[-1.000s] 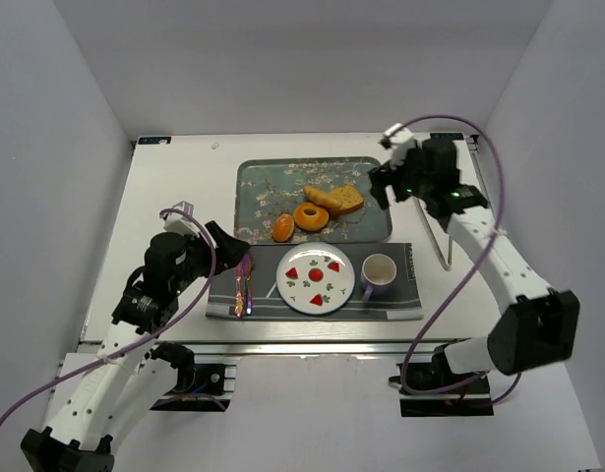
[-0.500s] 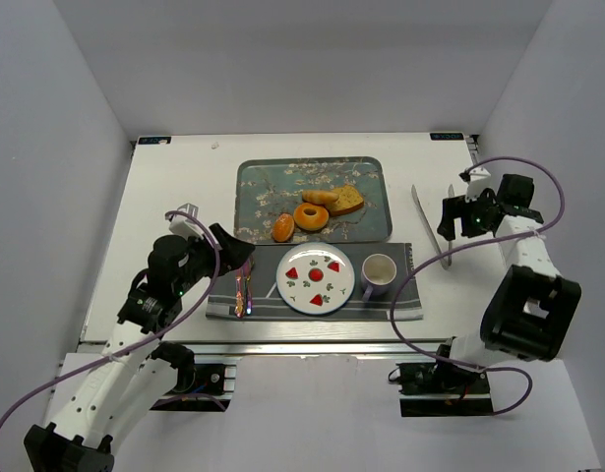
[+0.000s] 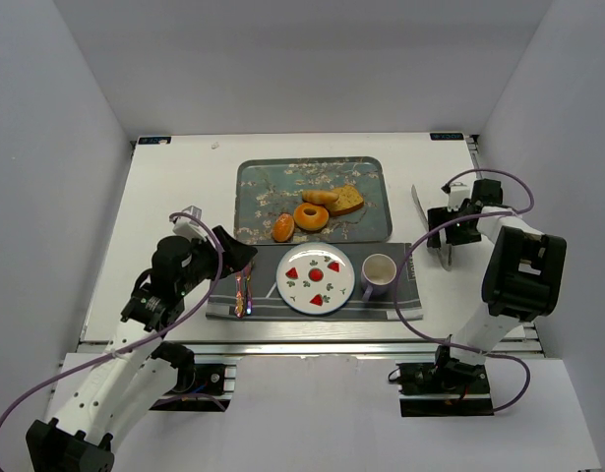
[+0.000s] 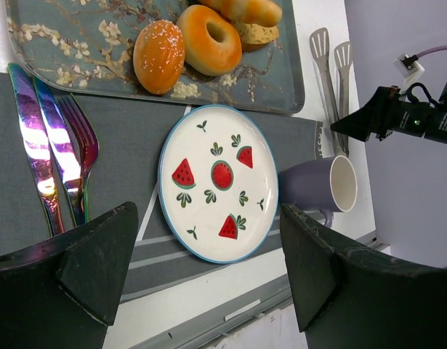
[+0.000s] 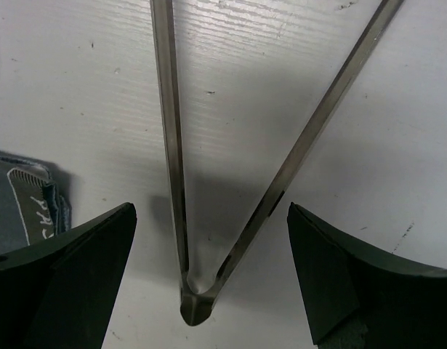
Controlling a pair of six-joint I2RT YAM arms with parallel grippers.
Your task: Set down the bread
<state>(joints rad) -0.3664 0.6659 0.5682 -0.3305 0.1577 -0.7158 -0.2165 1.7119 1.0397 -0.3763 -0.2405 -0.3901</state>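
Observation:
Several breads lie on the floral tray (image 3: 255, 187): a seeded bun (image 3: 282, 228), a ring-shaped bread (image 3: 311, 216), a long roll (image 3: 321, 197) and a slice (image 3: 347, 202). The left wrist view shows the bun (image 4: 159, 56) and the ring (image 4: 210, 40). The watermelon plate (image 3: 315, 278) is bare. Metal tongs (image 3: 420, 208) lie on the table right of the tray. My right gripper (image 3: 447, 232) is open and low over their hinge end (image 5: 196, 302), one finger on each side, not touching. My left gripper (image 3: 239, 256) is open and empty above the placemat's left part.
A grey placemat (image 3: 400, 297) carries the plate, a purple mug (image 3: 378, 274) and iridescent cutlery (image 3: 241, 285). White walls close in the table on three sides. The table's near edge runs just below the placemat.
My right arm swung from the tray's right end out to the right and came down over the tongs. My left arm barely moved. The breads have not moved.

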